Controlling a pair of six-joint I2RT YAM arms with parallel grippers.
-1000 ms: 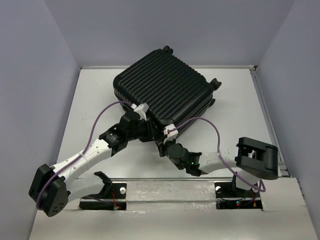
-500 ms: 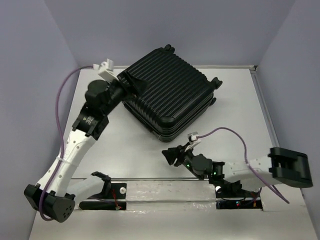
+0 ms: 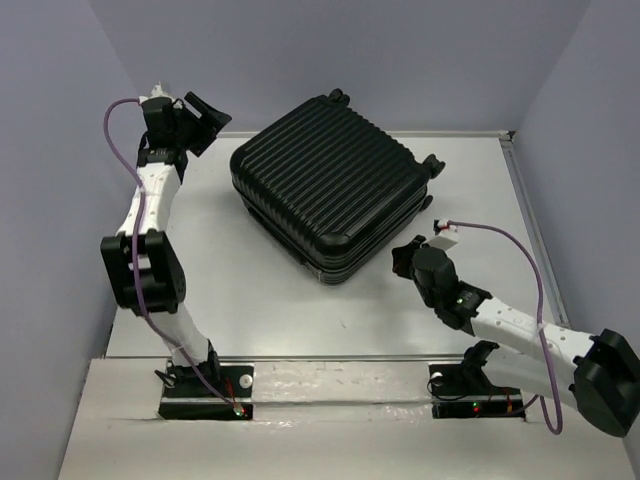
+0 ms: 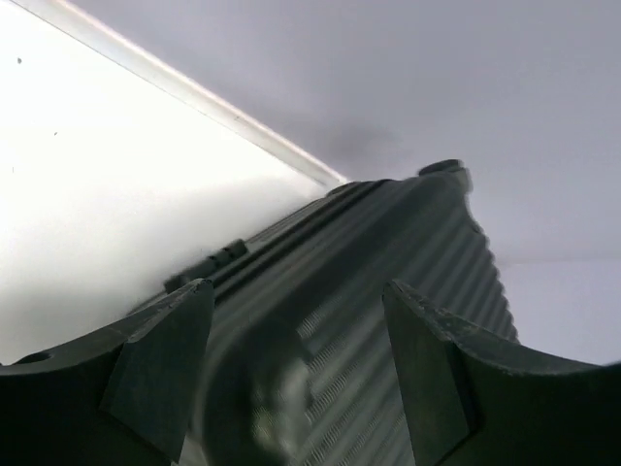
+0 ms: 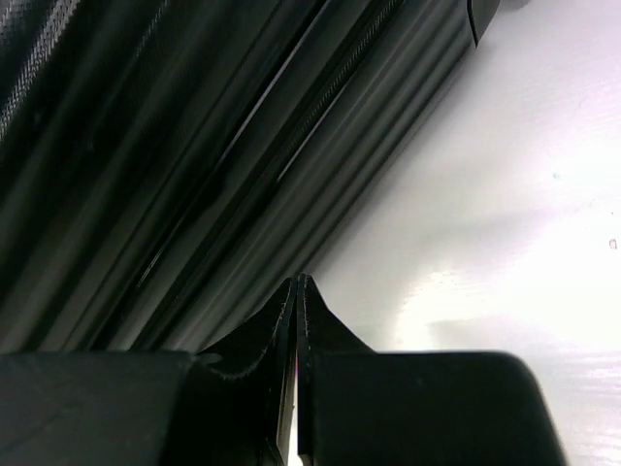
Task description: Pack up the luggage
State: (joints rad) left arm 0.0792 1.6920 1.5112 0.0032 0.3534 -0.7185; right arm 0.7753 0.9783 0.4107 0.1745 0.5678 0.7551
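- Luggage (image 3: 330, 195): closed, lying flat on the table (image 3: 250, 300), toward its far centre.
- Left pincer (image 4: 296, 288): jaws wide, empty, near the luggage's far-left corner.
- Right pincer (image 5: 297, 282): jaws pressed together, holding nothing, just beside the luggage's near-right edge.

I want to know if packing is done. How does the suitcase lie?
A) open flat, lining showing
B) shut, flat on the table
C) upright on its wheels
B: the suitcase lies flat on the table, both shells together, ribbed side up.
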